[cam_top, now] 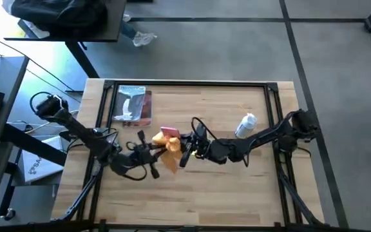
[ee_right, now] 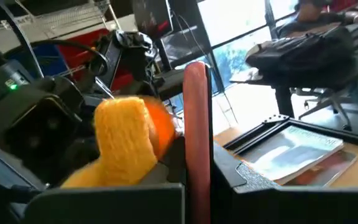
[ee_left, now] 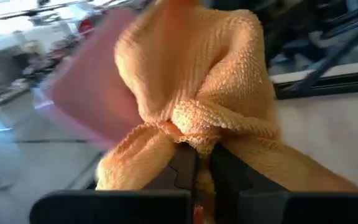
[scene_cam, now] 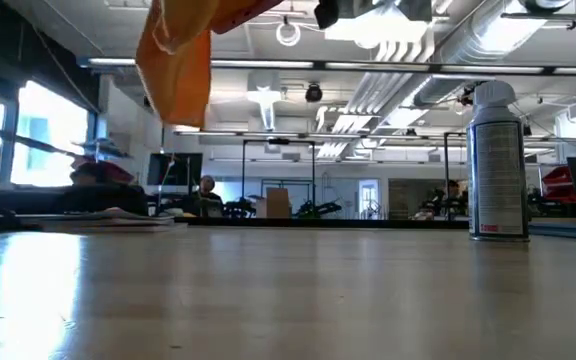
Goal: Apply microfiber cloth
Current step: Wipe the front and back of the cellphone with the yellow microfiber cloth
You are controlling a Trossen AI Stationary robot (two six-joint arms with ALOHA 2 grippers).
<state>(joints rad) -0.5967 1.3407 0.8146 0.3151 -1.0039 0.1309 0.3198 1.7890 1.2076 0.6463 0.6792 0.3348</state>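
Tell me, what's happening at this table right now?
Both arms meet above the middle of the table. The left gripper has its fingers shut on the orange microfiber cloth, held up in the air. The right gripper holds a thin pink slab upright against it. A spray can and a silvery packet wait untouched.

Both arms reaching inward, meeting above table centre. Left arm stretching diagonally from the left edge, wrist levelled, left gripper (cam_top: 154,145) pinching the microfiber cloth (cam_top: 171,158), fingers (ee_left: 182,171) nearly together with the fabric bunched between them. Right arm extending from the right edge, elbow bent, right gripper (cam_top: 187,147) clamping a pink flat object (ee_right: 197,124) edge-on between its fingers. Both grippers hovering raised off the tabletop, tips facing each other, just beside one another.
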